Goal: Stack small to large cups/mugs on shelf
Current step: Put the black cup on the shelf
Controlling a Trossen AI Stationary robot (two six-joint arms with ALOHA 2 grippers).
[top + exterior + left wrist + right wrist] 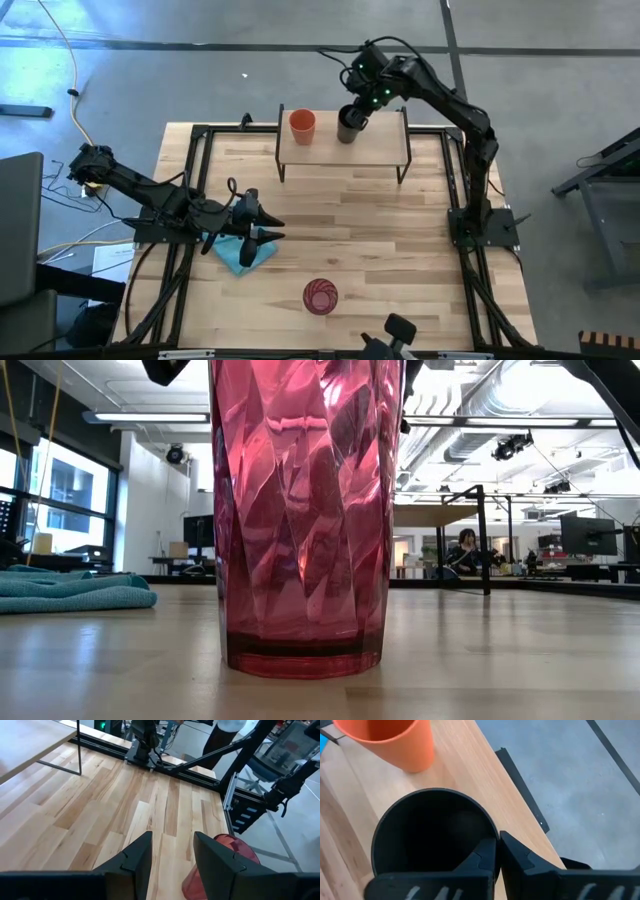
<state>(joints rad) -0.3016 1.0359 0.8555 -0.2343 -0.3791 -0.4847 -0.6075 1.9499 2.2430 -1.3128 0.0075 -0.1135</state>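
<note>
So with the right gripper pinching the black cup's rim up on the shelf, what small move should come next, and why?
Probably open the right gripper and lift clear. Its fingers pinch the rim of the black cup, which seems to stand upright on the shelf beside the orange cup. The pink tumbler waits on the table near the open left gripper.

Bare table (380, 230) mid; tumbler (321, 296) near front, cloth (243, 254) left.

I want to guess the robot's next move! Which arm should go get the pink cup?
Probably the left. Its open pincer hovers over the blue cloth, near the pink cup. The right pincer is far off at the shelf, pinching the black cup's rim.
</note>
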